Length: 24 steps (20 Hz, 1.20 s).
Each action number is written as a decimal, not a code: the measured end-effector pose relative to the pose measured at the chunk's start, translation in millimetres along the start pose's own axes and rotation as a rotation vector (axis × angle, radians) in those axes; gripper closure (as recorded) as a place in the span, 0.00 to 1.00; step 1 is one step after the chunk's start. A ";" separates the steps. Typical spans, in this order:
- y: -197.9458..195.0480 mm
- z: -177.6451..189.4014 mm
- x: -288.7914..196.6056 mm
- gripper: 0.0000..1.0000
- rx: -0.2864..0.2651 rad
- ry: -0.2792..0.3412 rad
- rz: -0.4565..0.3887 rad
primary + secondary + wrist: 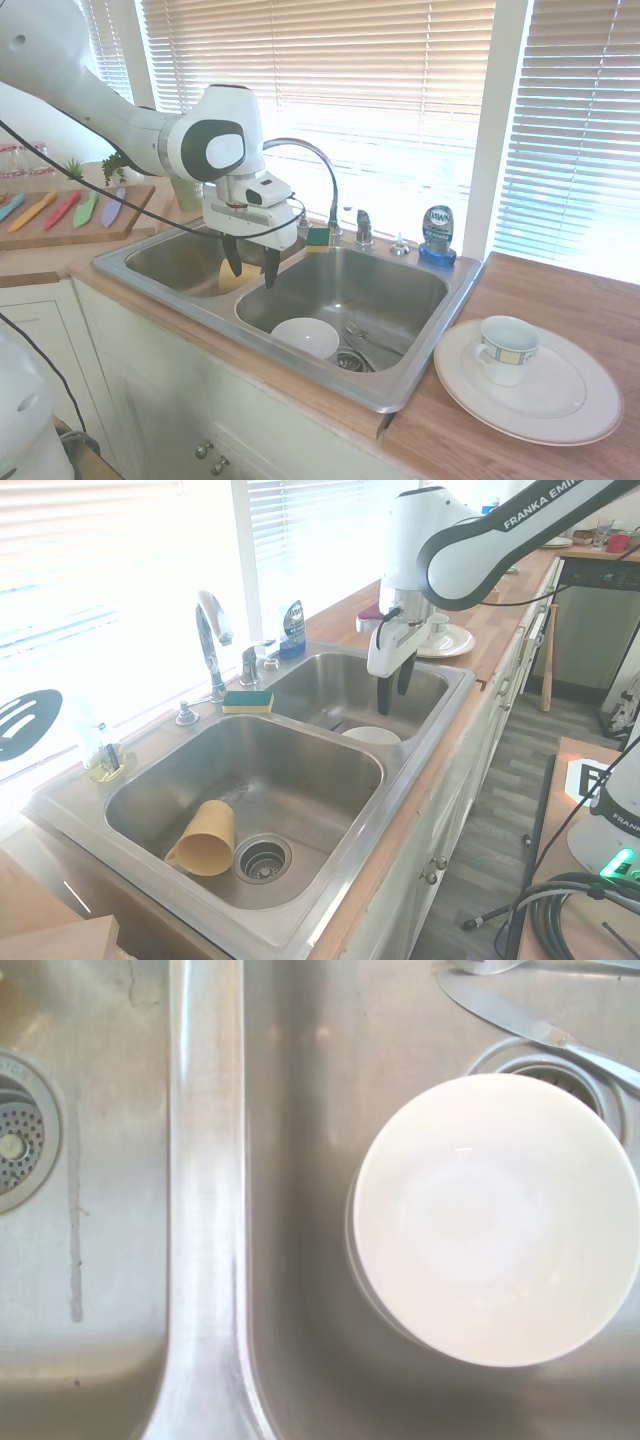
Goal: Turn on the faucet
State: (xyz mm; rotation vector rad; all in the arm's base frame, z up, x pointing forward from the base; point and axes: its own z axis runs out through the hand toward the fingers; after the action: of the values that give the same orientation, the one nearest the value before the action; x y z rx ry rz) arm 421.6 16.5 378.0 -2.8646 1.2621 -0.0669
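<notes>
The faucet (318, 153) is a thin chrome gooseneck arching over the sink divider, with a small chrome handle (364, 228) behind the right basin. The same faucet (208, 640) and handle (249, 663) stand at the sink's back rim in the second exterior view. My gripper (250, 268) hangs open and empty, fingers pointing down, above the front of the divider and well in front of the faucet. From the other side the gripper (393, 690) hovers over the basin holding the bowl. No water runs.
A white bowl (495, 1220) and a knife (520, 1020) lie in one basin, a yellow cup (203, 838) in the other. A sponge (318, 238) and blue soap bottle (437, 235) sit on the back rim. A plate (565, 400) with a mug (507, 350) rests on the counter.
</notes>
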 end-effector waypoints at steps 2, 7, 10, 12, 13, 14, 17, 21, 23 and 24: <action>0.2 0.0 0.2 1.00 0.000 0.000 0.001; 0.2 0.1 0.3 1.00 0.000 0.000 0.001; 0.2 1.1 0.4 1.00 -0.002 -0.002 0.001; 0.1 2.1 0.6 1.00 -0.002 -0.003 0.001; 0.0 2.6 0.7 1.00 -0.003 -0.003 0.001; -0.1 3.1 0.8 1.00 -0.003 -0.003 0.001; 0.1 3.9 1.6 1.00 -0.003 -0.003 0.003; 0.4 4.0 2.9 1.00 -0.002 -0.002 0.005; -2.2 2.3 5.5 1.00 0.001 0.004 0.003; -5.6 1.0 8.5 1.00 0.002 0.008 0.000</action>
State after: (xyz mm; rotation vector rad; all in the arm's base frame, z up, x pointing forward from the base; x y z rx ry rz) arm 431.5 14.1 377.5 -2.8657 1.2625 -0.0799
